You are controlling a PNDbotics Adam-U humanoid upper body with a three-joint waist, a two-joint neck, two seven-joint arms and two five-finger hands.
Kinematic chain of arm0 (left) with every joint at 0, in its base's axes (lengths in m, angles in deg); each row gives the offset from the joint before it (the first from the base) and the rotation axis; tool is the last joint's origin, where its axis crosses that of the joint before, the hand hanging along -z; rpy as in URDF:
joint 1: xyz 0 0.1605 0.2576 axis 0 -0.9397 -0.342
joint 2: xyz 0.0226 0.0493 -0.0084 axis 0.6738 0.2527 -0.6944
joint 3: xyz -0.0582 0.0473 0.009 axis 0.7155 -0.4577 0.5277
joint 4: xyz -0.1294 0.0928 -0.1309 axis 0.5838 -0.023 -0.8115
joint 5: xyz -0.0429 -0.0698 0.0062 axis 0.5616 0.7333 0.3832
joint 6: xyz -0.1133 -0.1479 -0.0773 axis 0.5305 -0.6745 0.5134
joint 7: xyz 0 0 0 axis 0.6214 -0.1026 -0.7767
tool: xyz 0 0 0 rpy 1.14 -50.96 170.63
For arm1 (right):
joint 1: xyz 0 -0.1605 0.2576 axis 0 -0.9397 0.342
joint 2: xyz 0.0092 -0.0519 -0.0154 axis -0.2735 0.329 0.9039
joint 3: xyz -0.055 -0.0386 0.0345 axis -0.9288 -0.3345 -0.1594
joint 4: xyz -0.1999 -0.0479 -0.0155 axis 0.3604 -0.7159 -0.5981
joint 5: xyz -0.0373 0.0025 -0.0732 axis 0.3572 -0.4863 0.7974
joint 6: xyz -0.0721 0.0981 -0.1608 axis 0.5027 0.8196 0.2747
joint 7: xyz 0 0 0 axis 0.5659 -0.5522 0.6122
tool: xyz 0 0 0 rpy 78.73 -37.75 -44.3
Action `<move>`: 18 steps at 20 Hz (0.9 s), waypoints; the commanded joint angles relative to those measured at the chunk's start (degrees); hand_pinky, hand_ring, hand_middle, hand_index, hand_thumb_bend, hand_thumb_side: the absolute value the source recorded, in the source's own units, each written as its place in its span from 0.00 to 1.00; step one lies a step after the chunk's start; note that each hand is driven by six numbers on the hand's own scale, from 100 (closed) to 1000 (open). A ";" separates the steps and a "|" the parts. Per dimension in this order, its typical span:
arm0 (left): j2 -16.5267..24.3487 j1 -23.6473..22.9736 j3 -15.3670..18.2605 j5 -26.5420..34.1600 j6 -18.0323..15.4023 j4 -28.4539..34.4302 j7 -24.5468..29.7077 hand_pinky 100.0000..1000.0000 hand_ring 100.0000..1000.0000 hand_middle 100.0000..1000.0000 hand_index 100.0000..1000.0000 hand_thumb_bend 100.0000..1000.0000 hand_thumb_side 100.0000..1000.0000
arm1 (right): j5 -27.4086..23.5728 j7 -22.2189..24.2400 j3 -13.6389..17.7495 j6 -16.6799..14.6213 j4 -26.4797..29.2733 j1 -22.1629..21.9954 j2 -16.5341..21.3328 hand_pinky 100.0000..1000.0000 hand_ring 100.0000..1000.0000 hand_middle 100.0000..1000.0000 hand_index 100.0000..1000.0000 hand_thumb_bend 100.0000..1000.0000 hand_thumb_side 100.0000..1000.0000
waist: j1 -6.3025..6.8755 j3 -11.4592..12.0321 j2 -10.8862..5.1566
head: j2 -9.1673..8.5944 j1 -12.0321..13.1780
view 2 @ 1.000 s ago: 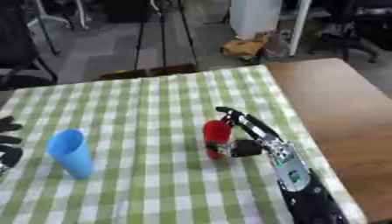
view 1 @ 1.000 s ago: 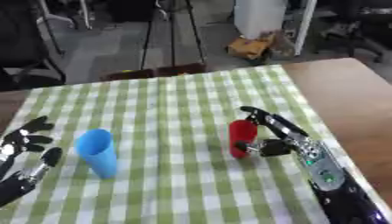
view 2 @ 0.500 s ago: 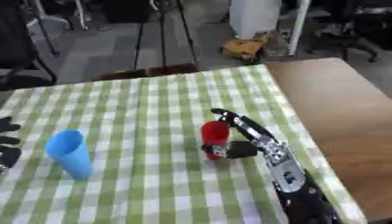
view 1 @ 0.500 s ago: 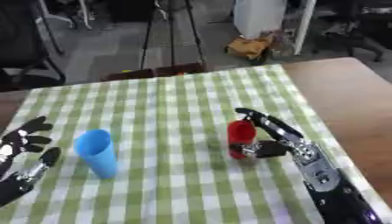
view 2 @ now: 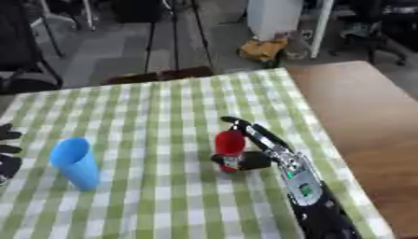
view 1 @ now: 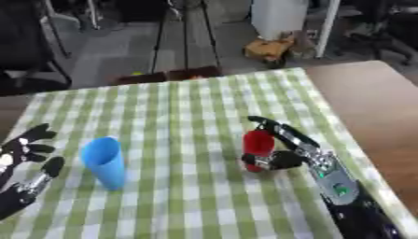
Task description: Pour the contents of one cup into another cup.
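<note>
On green checked tablecloth [view 1: 188,116], red cup [view 1: 258,143], blue cup [view 1: 104,161], grey floor behind.

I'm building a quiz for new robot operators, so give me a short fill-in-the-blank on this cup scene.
1. The right hand has its fingers curled round the ____ cup.
2. The blue cup stands to the robot's ____ of that cup.
3. The left hand rests ____ near the picture's lower left corner.
4. Both cups stand on a green-and-white ____ cloth.

Missing words: red; left; open; checked
</note>
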 commanded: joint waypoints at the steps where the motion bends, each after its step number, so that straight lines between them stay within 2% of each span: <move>1: 0.47 0.98 0.15 0.38 -0.12 0.96 0.09 0.73 0.77 0.84 0.99 0.33 0.80 | 0.24 0.08 -0.04 -0.09 0.19 1.30 0.29 0.94 0.51 0.56 1.00 0.54 0.40 | 0.03 0.05 -0.56 | -0.48 -0.17; 13: 0.43 0.98 0.23 0.43 -0.14 0.99 0.02 0.73 0.77 0.84 0.99 0.32 0.80 | -0.21 0.46 0.11 0.19 -1.55 0.98 0.15 0.91 0.46 0.52 1.00 0.48 0.35 | 0.21 -0.11 -0.44 | -0.52 -0.19; 18: 0.43 0.99 0.27 0.47 -0.13 1.01 -0.03 0.74 0.77 0.84 0.99 0.32 0.80 | -0.19 0.42 0.17 0.37 -2.06 0.99 0.13 0.89 0.42 0.50 1.00 0.38 0.25 | 0.34 -0.12 -0.35 | -0.55 -0.28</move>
